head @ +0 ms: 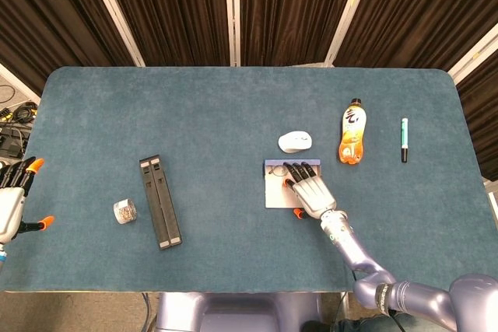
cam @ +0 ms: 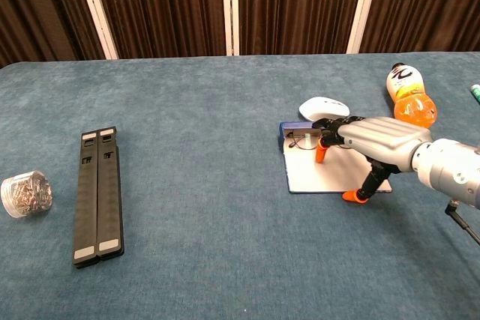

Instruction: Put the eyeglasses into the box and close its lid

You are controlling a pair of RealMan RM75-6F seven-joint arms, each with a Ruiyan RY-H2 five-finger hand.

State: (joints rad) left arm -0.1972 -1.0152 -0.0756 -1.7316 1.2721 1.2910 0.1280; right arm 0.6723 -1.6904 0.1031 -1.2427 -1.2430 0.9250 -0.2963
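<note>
The box is a narrow blue tray [head: 274, 164] [cam: 287, 131] with its white lid [head: 275, 194] [cam: 316, 174] lying open and flat on the table. Thin-framed eyeglasses [cam: 301, 140] [head: 277, 179] lie at the tray's near edge, where it meets the lid. My right hand [head: 310, 190] [cam: 375, 139] lies palm-down over the lid. Its fingers reach toward the glasses, one orange tip is bent down onto the lid, and the thumb props on the lid's near edge. Nothing shows held in it. My left hand [head: 11, 201] hovers with its fingers spread off the table's left edge, holding nothing.
A white mouse [head: 296, 141] [cam: 323, 106] sits just behind the box. An orange bottle [head: 352, 136] [cam: 407, 92] and a green pen [head: 404, 139] lie to the right. Black folded bars [head: 159, 201] [cam: 98, 195] and a small clear jar [head: 124, 211] [cam: 26, 192] lie at the left.
</note>
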